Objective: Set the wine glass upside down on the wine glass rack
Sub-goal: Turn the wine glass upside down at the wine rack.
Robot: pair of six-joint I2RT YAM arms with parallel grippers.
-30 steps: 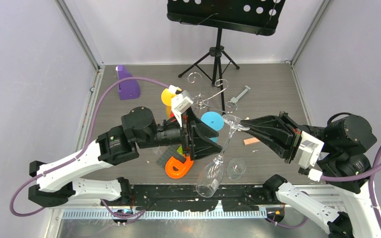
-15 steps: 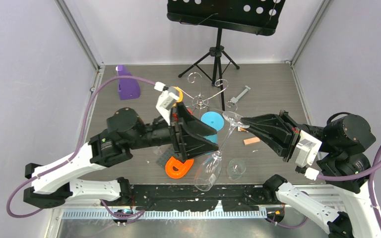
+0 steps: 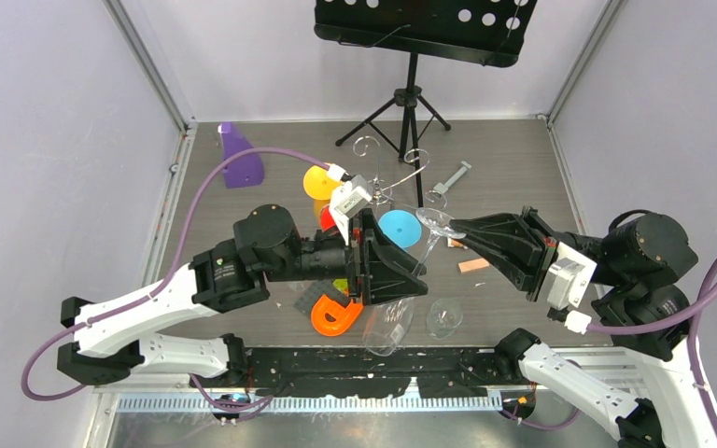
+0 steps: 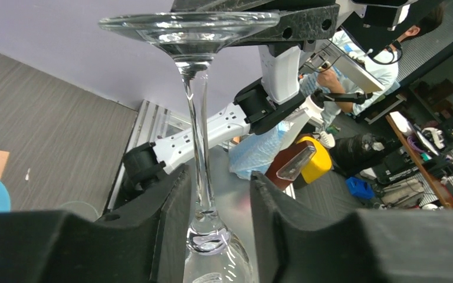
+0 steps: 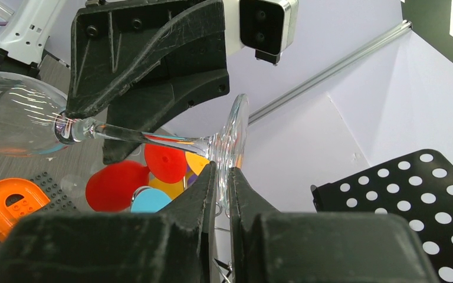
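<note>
- My left claw [image 4: 219, 184] has narrowed; its fingers now straddle the wine glass [image 4: 199, 118] stem, apart, not yet gripping.
- My right claw [image 5: 223, 177] stays clamped on the foot.
- The glass hangs bowl-down just nearside of the wine glass rack [image 3: 387, 179]; I judge a handover is close.

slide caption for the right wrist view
The right gripper pinches the wine glass by its foot; the left gripper, open, straddles the stem.

Music stand tripod [image 3: 410, 98] just behind rack [image 3: 383, 182]

Grey surface [image 3: 523, 163]: purple wedge [image 3: 239, 159] at far-left corner, music stand [image 3: 410, 95] at far edge, wine glass rack [image 3: 378, 193] near middle.
</note>
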